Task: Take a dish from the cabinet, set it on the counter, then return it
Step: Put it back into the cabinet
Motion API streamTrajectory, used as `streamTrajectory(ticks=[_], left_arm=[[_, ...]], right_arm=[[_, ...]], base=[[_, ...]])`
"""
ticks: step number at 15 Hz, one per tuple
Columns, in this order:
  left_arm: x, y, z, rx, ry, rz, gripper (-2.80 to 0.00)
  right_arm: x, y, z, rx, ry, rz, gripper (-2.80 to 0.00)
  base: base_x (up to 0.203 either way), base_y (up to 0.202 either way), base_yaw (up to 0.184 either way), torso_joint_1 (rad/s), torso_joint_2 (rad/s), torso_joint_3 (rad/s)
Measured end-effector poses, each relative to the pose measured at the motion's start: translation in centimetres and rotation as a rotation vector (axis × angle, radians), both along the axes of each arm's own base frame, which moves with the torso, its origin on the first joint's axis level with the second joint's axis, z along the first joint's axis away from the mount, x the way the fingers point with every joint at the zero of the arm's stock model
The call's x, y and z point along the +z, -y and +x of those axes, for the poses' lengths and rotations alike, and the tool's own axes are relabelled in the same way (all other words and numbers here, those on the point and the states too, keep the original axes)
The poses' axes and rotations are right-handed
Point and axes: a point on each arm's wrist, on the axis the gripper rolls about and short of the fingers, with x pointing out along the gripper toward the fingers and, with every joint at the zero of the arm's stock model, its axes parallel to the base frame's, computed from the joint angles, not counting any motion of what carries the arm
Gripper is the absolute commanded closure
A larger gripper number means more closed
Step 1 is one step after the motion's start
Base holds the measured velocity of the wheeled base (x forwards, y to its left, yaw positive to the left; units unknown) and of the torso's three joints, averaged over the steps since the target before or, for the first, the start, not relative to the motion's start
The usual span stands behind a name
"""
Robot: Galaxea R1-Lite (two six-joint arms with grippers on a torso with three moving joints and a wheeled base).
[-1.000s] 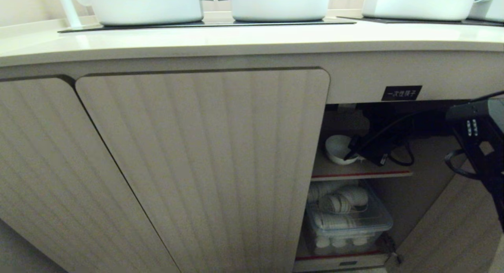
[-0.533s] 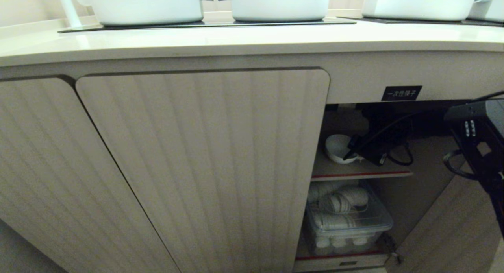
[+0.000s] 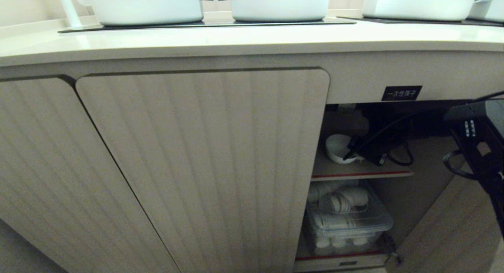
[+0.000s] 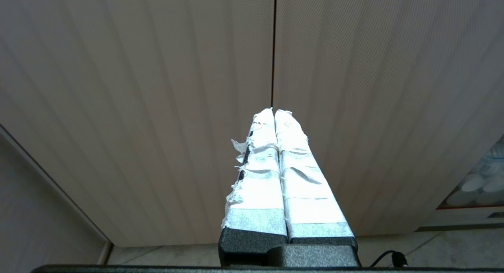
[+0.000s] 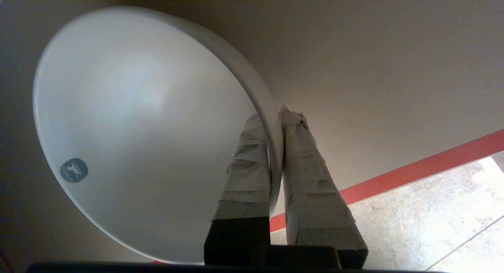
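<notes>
The cream tabletop (image 3: 236, 41) runs across the top of the head view, carrying black glass panels (image 3: 204, 24) and large white pots (image 3: 145, 5). Below the tabletop is the beige cabinet (image 3: 204, 166) with vertically fluted, round-cornered doors; the door at its right end stands open, and above that opening a small black label (image 3: 401, 93) carries white Chinese characters that seem to read "一次性筷子". Inside the opening, the cabinet's inner shelf (image 3: 360, 172) has a red strip along its front edge, and below that shelf sits a clear plastic lidded box (image 3: 348, 222) filled with white round items. The right arm reaches into the cabinet from the right, and the right tool (image 5: 275, 155) is clamped on the rim of the small white bowl (image 5: 138, 127), one tape-wrapped finger inside the wall and one outside. The bowl is at the left part of the inner shelf, tilted with its open side toward the wrist camera; whether it touches the shelf cannot be told. A small round dark blue-grey sticker (image 5: 74, 170) with a pale mark too small to read sits on the inside of the bowl. The left tool (image 4: 274, 119) hangs before the cabinet's closed doors, its white-taped fingers pressed together on nothing.
</notes>
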Motion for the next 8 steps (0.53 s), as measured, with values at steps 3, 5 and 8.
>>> streamTrajectory(ticks=[3, 5, 8], left_arm=[[0.00, 0.00, 0.00, -0.001, 0.000, 0.000, 0.00], [0.00, 0.00, 0.00, -0.001, 0.000, 0.000, 0.00], [0.00, 0.00, 0.00, -0.001, 0.000, 0.000, 0.00]], right_arm=[[-0.09, -0.04, -0.12, 0.001, -0.015, -0.002, 0.00], [-0.12, -0.04, -0.17, 0.002, -0.021, -0.003, 0.00], [-0.12, -0.06, -0.17, 0.002, -0.021, -0.003, 0.00]], base=[[0.000, 0.000, 0.000, 0.000, 0.00, 0.000], [0.000, 0.000, 0.000, 0.000, 0.00, 0.000], [0.000, 0.000, 0.000, 0.000, 0.00, 0.000]])
